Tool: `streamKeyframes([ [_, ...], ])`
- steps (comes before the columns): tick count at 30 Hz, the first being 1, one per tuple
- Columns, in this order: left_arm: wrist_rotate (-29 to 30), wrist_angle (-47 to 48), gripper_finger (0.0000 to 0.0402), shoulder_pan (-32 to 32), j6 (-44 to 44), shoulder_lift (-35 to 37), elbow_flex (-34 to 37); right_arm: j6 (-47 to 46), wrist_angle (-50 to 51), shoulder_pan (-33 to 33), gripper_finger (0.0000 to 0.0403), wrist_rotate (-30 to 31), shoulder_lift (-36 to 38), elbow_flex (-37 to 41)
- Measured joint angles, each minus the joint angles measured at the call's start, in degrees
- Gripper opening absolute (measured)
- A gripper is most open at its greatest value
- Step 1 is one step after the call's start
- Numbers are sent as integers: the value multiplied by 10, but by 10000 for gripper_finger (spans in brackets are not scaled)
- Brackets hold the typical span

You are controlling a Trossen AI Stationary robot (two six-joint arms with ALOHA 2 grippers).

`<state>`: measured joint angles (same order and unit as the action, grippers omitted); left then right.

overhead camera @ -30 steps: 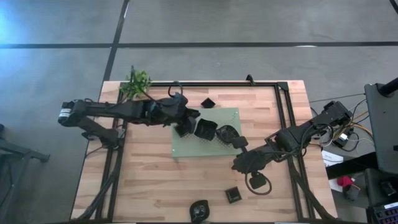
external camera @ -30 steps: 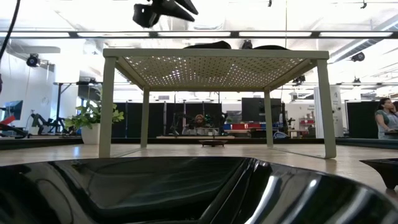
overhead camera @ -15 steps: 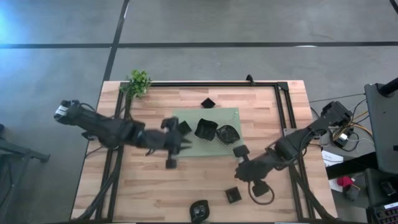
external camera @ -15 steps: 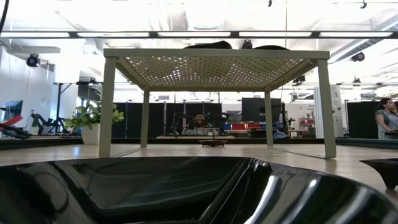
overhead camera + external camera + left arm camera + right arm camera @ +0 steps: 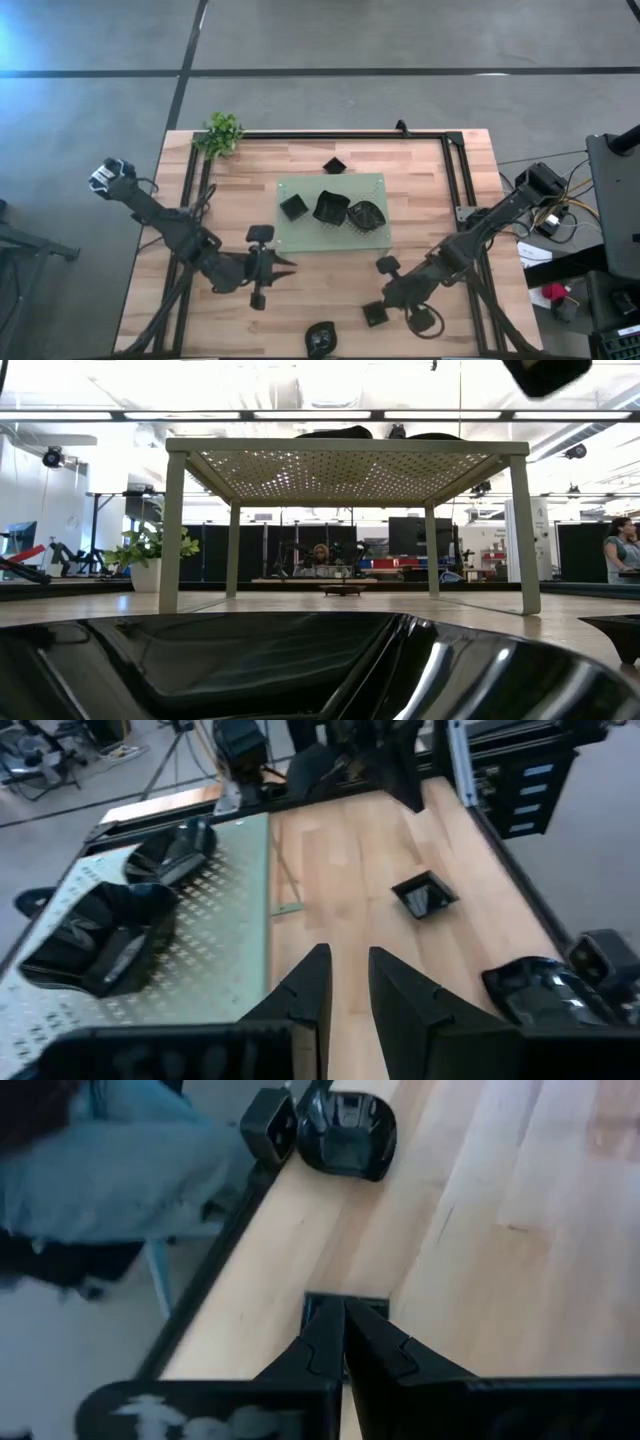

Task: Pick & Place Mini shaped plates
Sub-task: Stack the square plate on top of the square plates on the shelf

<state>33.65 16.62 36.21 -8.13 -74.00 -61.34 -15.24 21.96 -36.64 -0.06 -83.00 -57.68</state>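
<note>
Glossy, black, small — three mini shaped plates on stand.

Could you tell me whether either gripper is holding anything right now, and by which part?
The left gripper holds nothing. The right gripper is closed well above the small square plate; it has no grip on its rim.

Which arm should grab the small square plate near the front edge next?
Right. The right gripper hangs directly beside the small square plate, fingers closed above its rim. The left gripper sits empty, farther off, left of it.
</note>
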Motion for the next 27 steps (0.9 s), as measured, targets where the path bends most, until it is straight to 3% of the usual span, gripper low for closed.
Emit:
streamKeyframes([
  [4, 0, -17, 64, 7, -21, 0, 16, -17, -64, 0, 8, 0, 0, 39],
  [13, 2, -27, 64, 8, -43, 0, 26, -49, -78, 1, 12, 31, 0, 80],
  [19, 2, -26, 64, 8, -42, 0, 26, -74, -77, 0, 45, 45, -9, 95],
  [27, 1, -25, 64, 8, -41, 0, 26, -68, -95, 0, 82, 46, -73, 97],
])
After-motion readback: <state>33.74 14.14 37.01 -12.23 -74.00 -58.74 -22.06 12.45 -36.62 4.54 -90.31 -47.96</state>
